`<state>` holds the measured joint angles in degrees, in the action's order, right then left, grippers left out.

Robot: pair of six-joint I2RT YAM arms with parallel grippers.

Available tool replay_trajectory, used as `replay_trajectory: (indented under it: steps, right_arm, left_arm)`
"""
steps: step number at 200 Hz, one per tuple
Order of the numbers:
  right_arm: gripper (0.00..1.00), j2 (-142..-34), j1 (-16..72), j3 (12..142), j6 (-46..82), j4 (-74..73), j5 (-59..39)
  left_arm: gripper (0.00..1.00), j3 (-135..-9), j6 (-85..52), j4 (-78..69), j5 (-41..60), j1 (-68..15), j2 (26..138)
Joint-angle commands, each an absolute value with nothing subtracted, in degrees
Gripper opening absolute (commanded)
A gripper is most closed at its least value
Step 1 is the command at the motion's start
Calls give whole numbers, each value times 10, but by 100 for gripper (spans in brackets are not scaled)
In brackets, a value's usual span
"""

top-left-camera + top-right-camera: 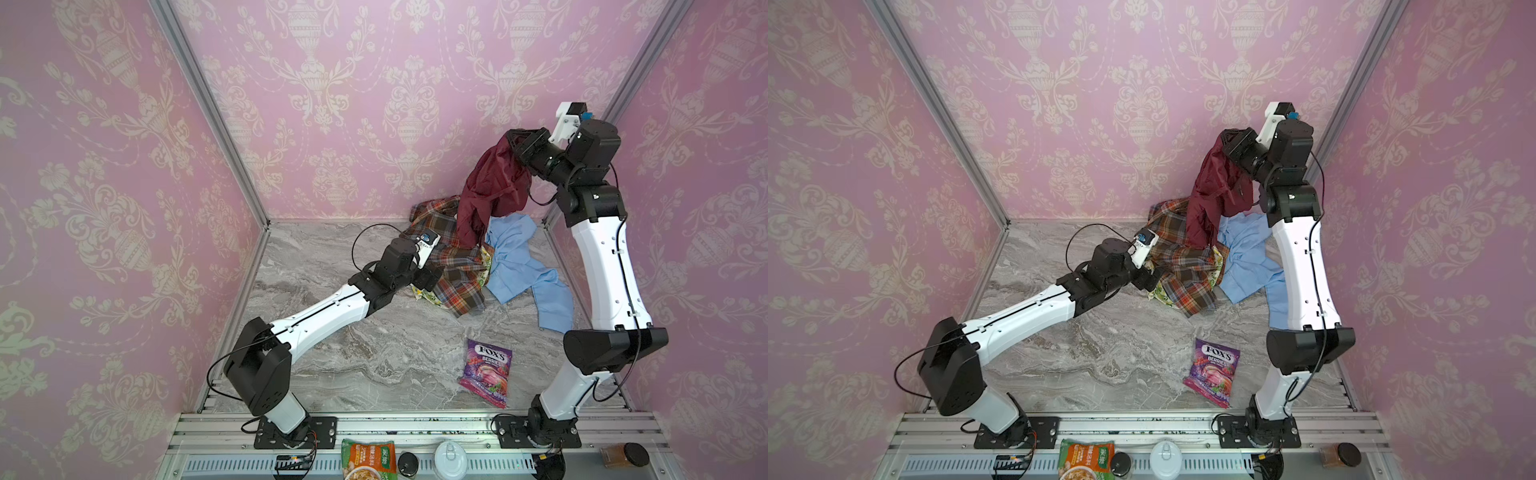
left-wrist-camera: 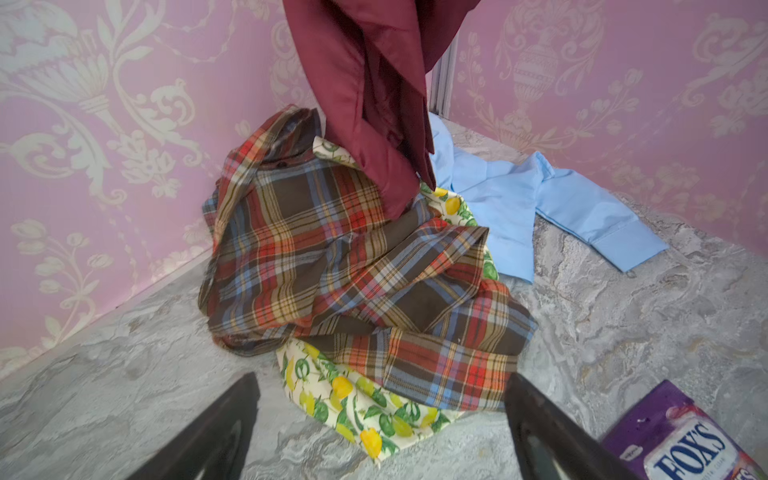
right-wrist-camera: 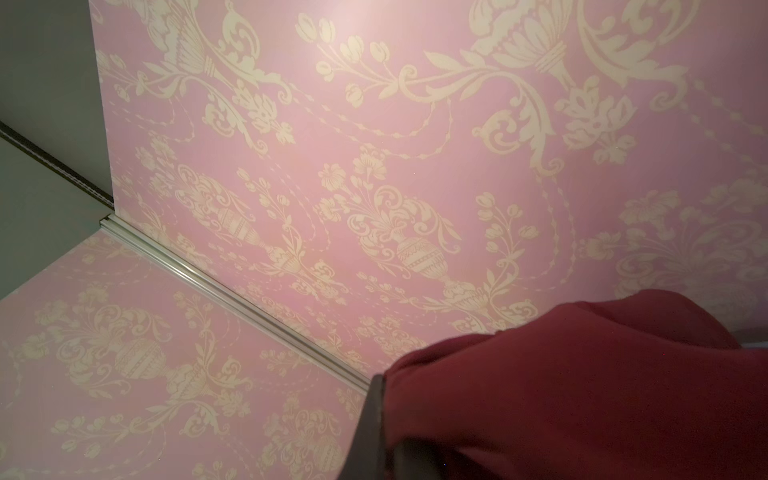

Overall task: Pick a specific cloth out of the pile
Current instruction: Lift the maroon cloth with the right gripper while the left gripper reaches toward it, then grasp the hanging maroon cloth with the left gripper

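Maroon cloth (image 1: 490, 187) hangs in both top views from the right pincer (image 1: 517, 145), which is shut on its upper end, raised near the back right corner. Its lower end rests on the pile (image 1: 440, 216), which lies on the table (image 1: 332, 365). The pile is made up of a plaid shirt (image 1: 465, 286), a lemon-print cloth (image 1: 486, 262) under it and a light blue shirt (image 1: 519, 266) to the right. The left pincer (image 1: 430, 282) is held well above the table at the pile's left edge. A purple candy bag (image 1: 486, 370) lies flat nearer the front, apart from the pile. On the front rail sit a noodle packet (image 1: 368, 459), a white lidded cup (image 1: 451, 459) whose contents are hidden, and a black-lidded jar (image 1: 623, 455) with brown contents.

In the left wrist view, the left pincer (image 2: 382, 378) is wide open and empty, and the lemon-print cloth (image 2: 365, 411) shows between its 2 fingers (image 2: 224, 424). The maroon cloth (image 2: 374, 104) drops onto the plaid shirt (image 2: 332, 257).

In the right wrist view, the maroon cloth (image 3: 582, 395) bunches beside 1 finger (image 3: 370, 424), against the pink wall (image 3: 415, 124).
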<state>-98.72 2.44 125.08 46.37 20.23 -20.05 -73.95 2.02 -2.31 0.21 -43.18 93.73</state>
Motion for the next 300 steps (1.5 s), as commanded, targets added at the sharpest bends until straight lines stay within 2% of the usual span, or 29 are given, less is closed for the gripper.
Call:
replay_trajectory:
  steps: [1,62,94,135,179,185,193,209,222,228,269,300]
  right_arm:
    - [0,-924,24,1189,444,143,-209]
    - [0,-863,27,1080,498,79,-228]
    - [0,-852,32,1042,525,49,-240]
    - [0,-835,36,1025,526,58,-251]
    - [0,-786,39,990,517,87,-253]
    - [0,-781,39,987,512,94,-251]
    - [0,-774,39,980,509,97,-248]
    - [0,-766,39,969,509,98,-246]
    - [0,-766,39,971,504,105,-247]
    - [0,-767,39,971,501,109,-244]
    - [0,-770,21,960,496,114,-228]
    - [0,-773,0,937,487,103,-214]
  left_arm:
    - [95,-781,24,-104,21,-442,982]
    - [99,-865,24,-289,33,-447,1151]
    - [99,-972,21,-355,1,-453,1270]
    - [99,-1170,45,-377,-64,-455,1416]
    - [99,-1467,56,-304,-49,-449,1576]
    - [95,-1482,53,-306,-46,-446,1583]
    - [84,-1491,46,-313,-47,-442,1587]
    - [49,-1487,32,-318,-36,-430,1580]
    - [12,-1454,17,-322,-5,-423,1554]
    - [1,-1424,12,-333,5,-423,1533]
    - [0,-1204,-6,-422,67,-422,1381]
    - [0,-1110,-32,-459,92,-410,1300]
